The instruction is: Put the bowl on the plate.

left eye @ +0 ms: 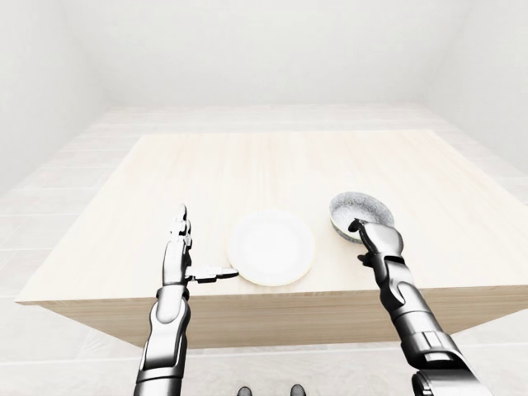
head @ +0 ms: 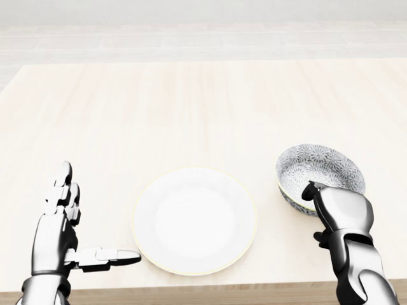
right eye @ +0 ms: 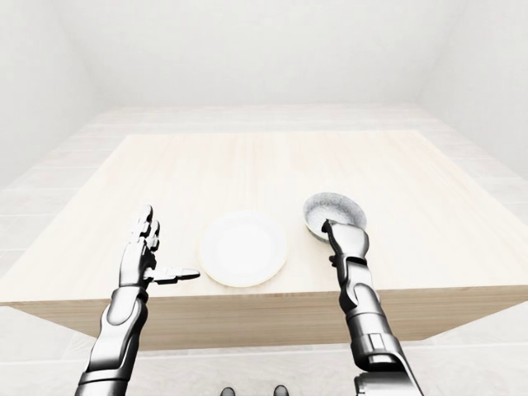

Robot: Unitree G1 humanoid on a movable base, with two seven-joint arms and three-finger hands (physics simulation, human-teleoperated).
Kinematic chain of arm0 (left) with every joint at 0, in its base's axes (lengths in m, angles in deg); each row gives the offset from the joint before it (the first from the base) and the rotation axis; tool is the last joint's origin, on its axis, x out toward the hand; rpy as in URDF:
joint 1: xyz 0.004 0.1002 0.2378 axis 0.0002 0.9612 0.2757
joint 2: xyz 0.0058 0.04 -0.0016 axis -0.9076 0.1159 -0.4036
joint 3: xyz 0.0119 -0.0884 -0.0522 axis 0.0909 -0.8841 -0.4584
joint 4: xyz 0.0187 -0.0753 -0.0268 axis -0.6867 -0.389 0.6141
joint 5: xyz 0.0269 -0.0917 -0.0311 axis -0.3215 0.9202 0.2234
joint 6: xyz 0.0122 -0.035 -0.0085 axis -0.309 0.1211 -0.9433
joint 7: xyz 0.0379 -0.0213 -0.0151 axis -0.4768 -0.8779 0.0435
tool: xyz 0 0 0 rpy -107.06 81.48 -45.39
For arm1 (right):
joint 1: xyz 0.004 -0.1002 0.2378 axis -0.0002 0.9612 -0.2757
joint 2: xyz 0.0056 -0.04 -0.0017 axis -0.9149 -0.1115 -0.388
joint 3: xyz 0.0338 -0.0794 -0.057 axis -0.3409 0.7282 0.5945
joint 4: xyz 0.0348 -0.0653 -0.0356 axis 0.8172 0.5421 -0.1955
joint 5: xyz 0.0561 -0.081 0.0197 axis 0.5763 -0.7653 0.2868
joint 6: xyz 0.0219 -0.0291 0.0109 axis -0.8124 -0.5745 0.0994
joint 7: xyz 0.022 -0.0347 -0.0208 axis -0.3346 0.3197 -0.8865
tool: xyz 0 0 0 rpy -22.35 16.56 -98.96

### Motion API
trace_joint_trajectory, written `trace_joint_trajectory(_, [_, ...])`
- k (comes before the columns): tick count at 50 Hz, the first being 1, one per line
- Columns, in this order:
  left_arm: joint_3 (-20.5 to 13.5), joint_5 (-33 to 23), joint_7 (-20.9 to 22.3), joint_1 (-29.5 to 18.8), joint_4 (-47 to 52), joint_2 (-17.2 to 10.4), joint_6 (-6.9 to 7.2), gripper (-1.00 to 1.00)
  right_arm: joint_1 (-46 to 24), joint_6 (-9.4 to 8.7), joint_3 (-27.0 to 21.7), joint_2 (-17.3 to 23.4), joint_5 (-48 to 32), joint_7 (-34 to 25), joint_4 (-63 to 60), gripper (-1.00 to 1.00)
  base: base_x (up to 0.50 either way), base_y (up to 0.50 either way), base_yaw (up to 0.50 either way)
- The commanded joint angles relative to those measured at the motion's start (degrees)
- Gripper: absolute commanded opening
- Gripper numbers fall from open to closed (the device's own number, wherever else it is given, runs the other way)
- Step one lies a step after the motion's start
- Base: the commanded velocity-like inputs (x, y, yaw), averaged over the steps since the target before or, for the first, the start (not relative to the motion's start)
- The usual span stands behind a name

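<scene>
A white plate (head: 194,220) lies on the wooden table (head: 191,101) near its bottom edge in the head view. To its right stands a bowl (head: 320,165) with a grey-patterned inside, upright on the table and apart from the plate. My right hand (head: 315,198) is at the bowl's near rim. Its fingers hook over the rim and the thumb is outside, below the near wall. My left hand (head: 89,222) is open to the left of the plate, with fingers (head: 62,190) pointing up the view and the thumb stretched toward the plate's edge, just short of touching it.
The table's near edge (left eye: 272,299) runs just below both hands, with pale tiled floor (left eye: 49,206) around the table. White walls close the room beyond. Nothing else stands on the table.
</scene>
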Motion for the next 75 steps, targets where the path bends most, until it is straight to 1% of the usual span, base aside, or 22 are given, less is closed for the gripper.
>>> trace_joint_trajectory(1, [-0.02, 0.03, 0.01, 0.04, -0.09, -0.01, 0.0, 1.0, 0.32, 0.0, -0.33, 0.07, -0.31, -0.35, -0.21, 0.07, 0.0, 0.0, 0.0])
trace_joint_trajectory(6, [-0.02, 0.02, -0.01, 0.03, -0.21, -0.01, 0.0, 1.0, 0.34, 0.0, -0.41, 0.15, -0.35, -0.32, -0.11, 0.04, 0.0, 0.0, 0.0])
trace_joint_trajectory(15, [-0.03, 0.03, -0.04, 0.03, -0.42, -0.02, 0.0, 1.0, 1.18, 0.0, -0.64, 0.4, -0.88, -1.64, -2.52, -0.08, 0.0, 0.0, 0.0])
trace_joint_trajectory(17, [-0.03, 0.02, -0.04, 0.04, -0.36, -0.03, 0.0, 1.0, 1.25, 0.0, -0.73, 0.37, -0.98, -1.7, -2.72, -0.19, 0.0, 0.0, 0.0])
trace_joint_trajectory(22, [-0.15, 0.07, -0.12, -0.41, -1.39, -0.1, 0.0, 1.0, 1.47, 0.0, -0.86, 0.39, -1.31, -2.11, -3.34, -0.37, 0.0, 0.0, 0.0])
trace_joint_trajectory(24, [-0.12, 0.06, -0.14, -0.36, -1.49, -0.11, 0.0, 1.0, 1.54, 0.0, -0.89, 0.38, -1.46, -2.25, -3.55, -0.4, 0.0, 0.0, 0.0])
trace_joint_trajectory(38, [-0.26, 0.18, -0.17, -0.55, -2.14, -0.27, 0.0, 1.0, 1.91, 0.0, -1.18, 0.37, -2.33, -3.61, -5.45, -0.39, 0.0, 0.0, 0.0])
trace_joint_trajectory(51, [-0.31, 0.22, -0.24, -0.58, -2.33, -0.31, 0.0, 1.0, 3.23, 0.0, -1.41, 0.49, -5.21, -8.63, -12.22, -0.41, 0.0, 0.0, 0.0])
trace_joint_trajectory(75, [-0.41, 0.15, -0.37, -1.03, -3.02, -0.53, 0.0, 1.0, 5.54, 0.0, -2.93, -0.36, -10.67, -15.09, -21.09, -0.44, 0.0, 0.0, 0.0])
